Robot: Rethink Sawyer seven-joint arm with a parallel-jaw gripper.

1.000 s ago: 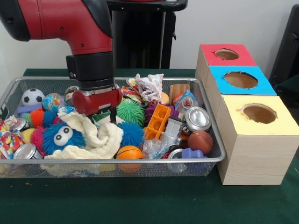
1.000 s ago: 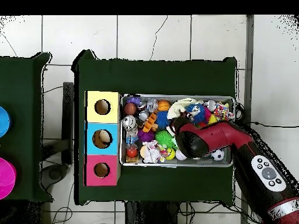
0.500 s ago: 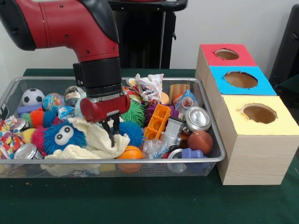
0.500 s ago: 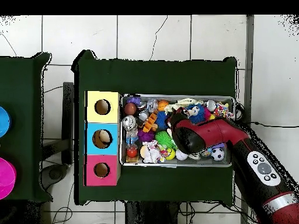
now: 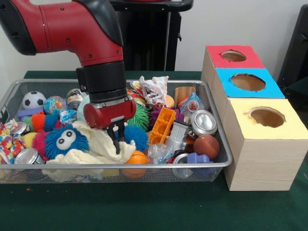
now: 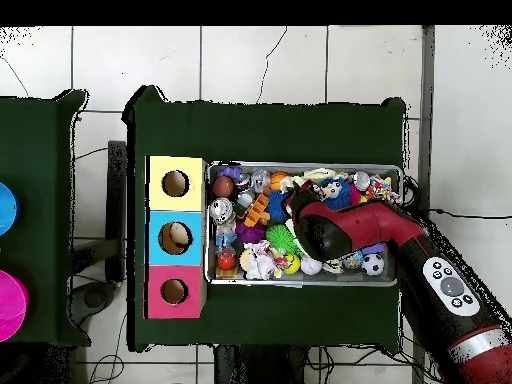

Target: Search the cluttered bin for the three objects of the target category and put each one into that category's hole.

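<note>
Gripper [image 5: 117, 140]: lowered into the wire basket [image 5: 217, 139], tips against the cream cloth [image 5: 98, 147], its prongs closing on it.
Just below the tips: orange ball [image 5: 136, 160]. Beside it, toward the boxes: blue spiky ball [image 5: 136, 136], orange plastic block [image 5: 161, 125], silver can [image 5: 203, 122], brown ball [image 5: 206, 146]. On the other side: blue googly-eyed toy [image 5: 62, 140], soccer ball [image 5: 33, 100].
Beyond the basket: three wooden boxes with holes, topped red [image 5: 233, 56], blue [image 5: 248, 82], yellow [image 5: 267, 118].
No legible writing.
Surface: dark green table cloth [image 5: 144, 207]; tiled floor [image 6: 260, 60] around it.
</note>
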